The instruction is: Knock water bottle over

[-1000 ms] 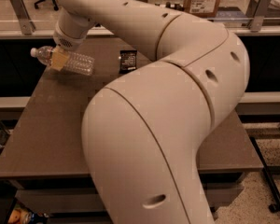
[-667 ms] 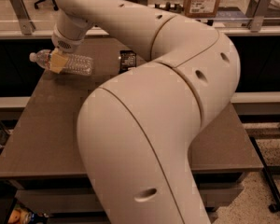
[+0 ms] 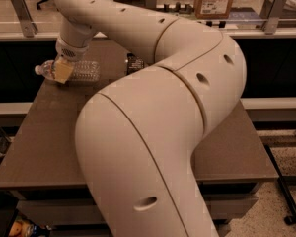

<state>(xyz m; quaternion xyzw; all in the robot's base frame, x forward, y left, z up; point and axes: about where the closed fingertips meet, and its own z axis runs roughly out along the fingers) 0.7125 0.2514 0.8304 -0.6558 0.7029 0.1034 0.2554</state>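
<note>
The water bottle [image 3: 81, 71], clear and ribbed with a white cap pointing left, lies on its side at the far left of the brown table [image 3: 44, 132]. My gripper [image 3: 62, 71] hangs from the white arm, closed on the bottle's neck end, and its tan finger pad covers part of the bottle. The big white arm fills the middle of the view and hides much of the table behind it.
A small dark object [image 3: 134, 64] sits on the table just right of the bottle, partly hidden by the arm. A counter with a cardboard box [image 3: 214, 0] and metal brackets runs along the back. Floor and a cart wheel [image 3: 291, 220] show at the right.
The arm's elbow has swung a little to the left. The gripper still holds the bottle on its side and has lowered it a little toward the table.
</note>
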